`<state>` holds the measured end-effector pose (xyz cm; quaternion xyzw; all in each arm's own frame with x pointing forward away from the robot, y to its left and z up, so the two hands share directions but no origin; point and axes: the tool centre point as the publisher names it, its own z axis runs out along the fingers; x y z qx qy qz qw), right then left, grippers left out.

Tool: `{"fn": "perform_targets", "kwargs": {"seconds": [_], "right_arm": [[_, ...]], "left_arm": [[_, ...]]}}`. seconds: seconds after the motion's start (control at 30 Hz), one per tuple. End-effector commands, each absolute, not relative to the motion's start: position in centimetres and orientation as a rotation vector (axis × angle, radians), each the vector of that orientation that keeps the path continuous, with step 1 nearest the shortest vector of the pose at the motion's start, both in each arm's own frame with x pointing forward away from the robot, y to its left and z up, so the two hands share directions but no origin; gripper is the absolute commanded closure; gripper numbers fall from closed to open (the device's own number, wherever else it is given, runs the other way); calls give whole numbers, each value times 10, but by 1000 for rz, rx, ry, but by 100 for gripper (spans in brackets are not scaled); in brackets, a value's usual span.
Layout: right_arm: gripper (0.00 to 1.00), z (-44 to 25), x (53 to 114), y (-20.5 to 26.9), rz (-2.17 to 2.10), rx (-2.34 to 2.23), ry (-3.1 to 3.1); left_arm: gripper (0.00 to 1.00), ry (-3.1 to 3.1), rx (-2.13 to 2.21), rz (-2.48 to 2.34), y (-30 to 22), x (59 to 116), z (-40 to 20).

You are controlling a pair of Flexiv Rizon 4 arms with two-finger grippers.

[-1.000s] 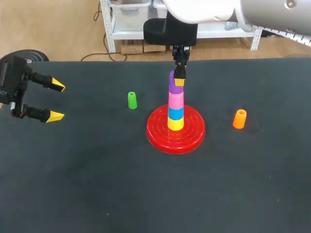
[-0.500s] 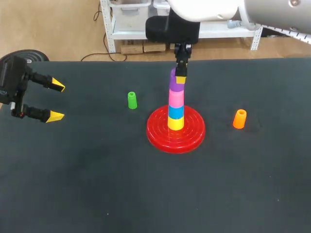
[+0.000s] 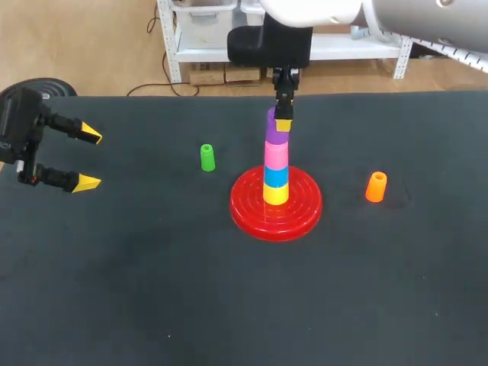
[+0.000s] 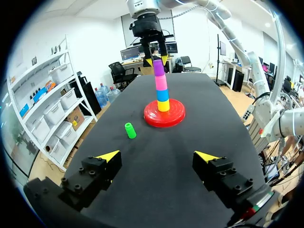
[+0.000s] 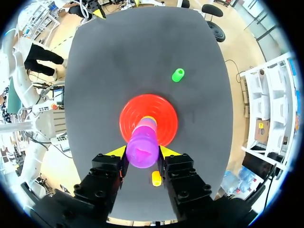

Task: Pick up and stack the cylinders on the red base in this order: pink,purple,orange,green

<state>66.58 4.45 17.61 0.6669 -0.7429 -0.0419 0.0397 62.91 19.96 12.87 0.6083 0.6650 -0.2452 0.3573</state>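
Plain black worktop (image 3: 152,290), red base (image 3: 301,213) about mid-worktop. Right fingers (image 3: 283,126) pinch the purple cylinder (image 3: 273,136) on top of the pink cylinder (image 3: 276,155). Left fingers (image 3: 88,182) are spread wide by the left edge. Green cylinder (image 3: 207,157) and orange cylinder (image 3: 375,187) haven't budged since a second ago.

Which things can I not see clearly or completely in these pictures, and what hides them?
Head view: the right end effector covers the purple cylinder's top.
Right wrist view: the purple cylinder hides most of the stack beneath it, pink cylinder included.
Left wrist view: the stack is too small to tell whether purple sits fully on pink.
Left wrist view: the orange cylinder does not show; perhaps the stack hides it.
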Motion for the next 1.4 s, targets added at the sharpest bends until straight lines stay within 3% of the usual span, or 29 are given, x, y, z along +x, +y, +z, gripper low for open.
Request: {"fn": "perform_targets", "kwargs": {"seconds": [0.03, 1.4], "right_arm": [[100, 175, 666, 46, -130, 2043, -2272], [100, 181, 653, 43, -115, 2060, -2282]], "left_arm": [[0, 1713, 1568, -630, 200, 628, 128], [0, 1713, 1568, -630, 200, 628, 128]]}}
